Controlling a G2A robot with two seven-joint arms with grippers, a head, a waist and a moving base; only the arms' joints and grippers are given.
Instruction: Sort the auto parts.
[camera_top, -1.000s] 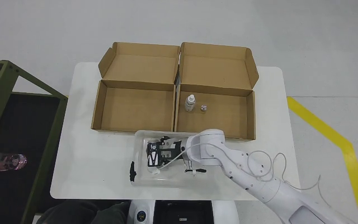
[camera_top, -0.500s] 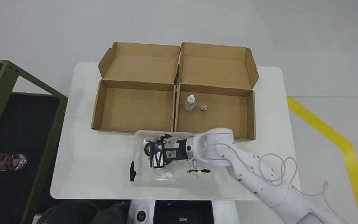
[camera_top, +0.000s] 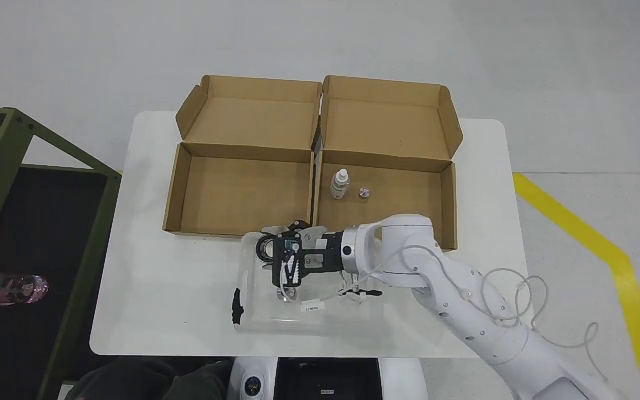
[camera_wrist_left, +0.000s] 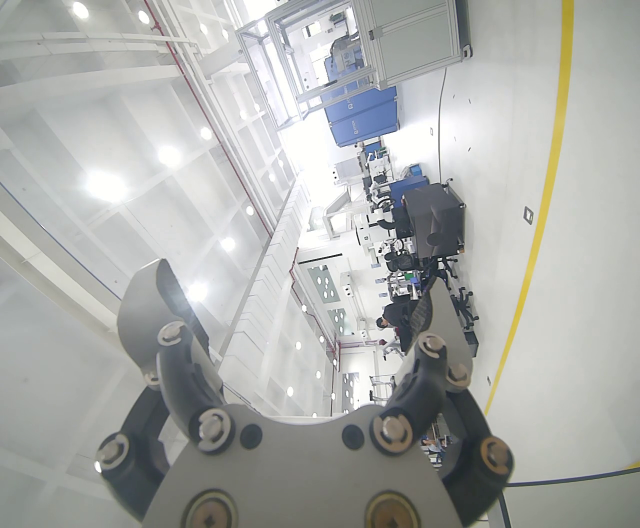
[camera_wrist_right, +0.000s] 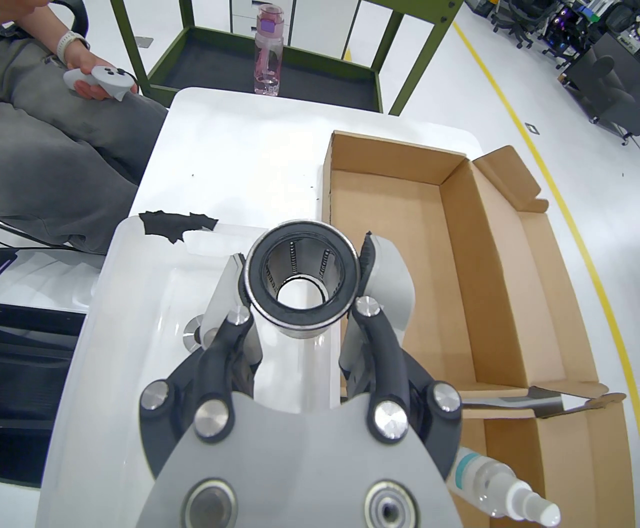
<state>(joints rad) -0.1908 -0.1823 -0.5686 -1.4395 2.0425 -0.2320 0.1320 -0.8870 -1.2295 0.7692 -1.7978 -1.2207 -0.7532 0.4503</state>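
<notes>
The right gripper is clamped on a short metal sleeve, one finger pressed on each side of its round wall, with its open bore facing the wrist camera; in the top view the same gripper holds it over the clear plastic tray, near the tray's far edge and close to the near wall of the left box.

The sleeve looks like solid steel with black end rings and rows of small balls inside; I judge it heavy for its bulk, quite stiff and not fragile, but smooth and round, so it could roll or slip between flat pads; the hold across the middle of the outer wall seems the right one, and a firm squeeze should do it no harm.

The wrist lies roughly level, pointing toward the robot's left; the forearm runs back across the near right part of the table, with the elbow bent and out to the right.

The left box is empty; the right box holds a spray bottle with a small metal piece just beside it; one round metal bit lies in the tray.

The left gripper stands spread wide with nothing between its fingers, tilted up toward the hall ceiling.
</notes>
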